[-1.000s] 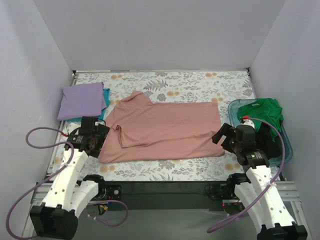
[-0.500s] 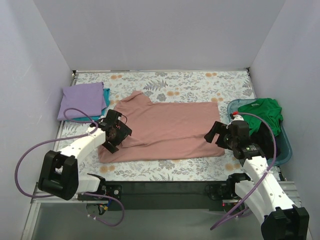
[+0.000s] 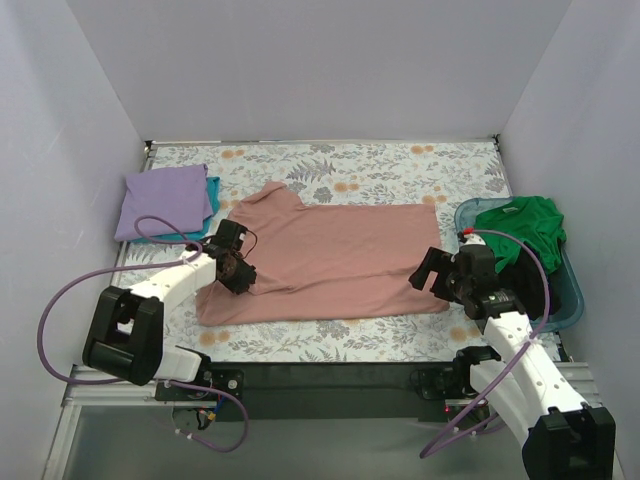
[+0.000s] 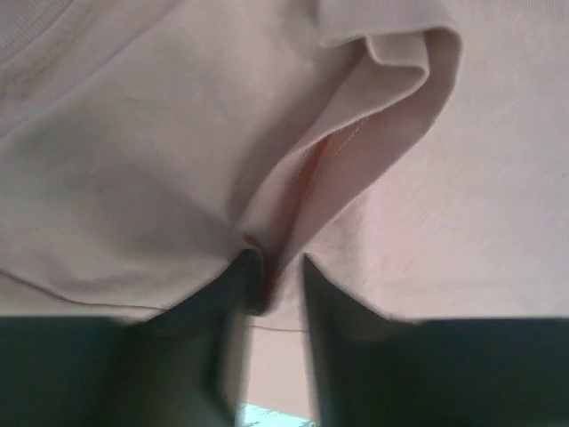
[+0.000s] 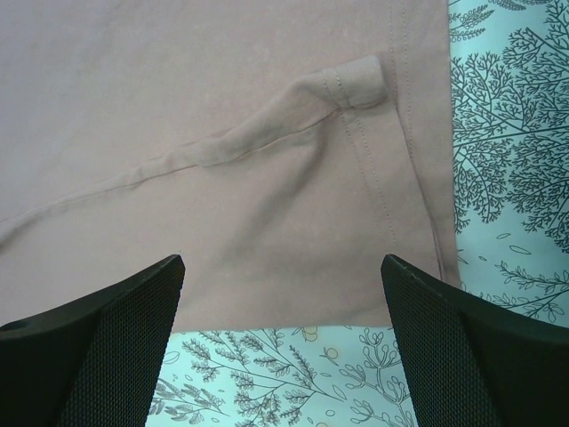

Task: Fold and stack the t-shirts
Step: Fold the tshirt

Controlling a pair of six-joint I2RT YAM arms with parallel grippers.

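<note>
A dusty pink t-shirt lies spread flat across the middle of the table. My left gripper is at its left sleeve, its jaws pinched on a raised fold of the pink cloth. In the left wrist view the left gripper has that fold wedged between its narrow fingers. My right gripper hovers open over the shirt's near right corner. In the right wrist view the right gripper frames the hem with nothing between its fingers. A folded lavender t-shirt rests on a teal one at the far left.
A translucent teal tub stands at the right edge and holds a crumpled green t-shirt. The floral table cover shows behind and in front of the pink shirt. Walls close the table on three sides.
My left arm moved slightly right and down onto the pink shirt's sleeve and closed on a fold. The right gripper moved slightly left toward the hem, still open.
</note>
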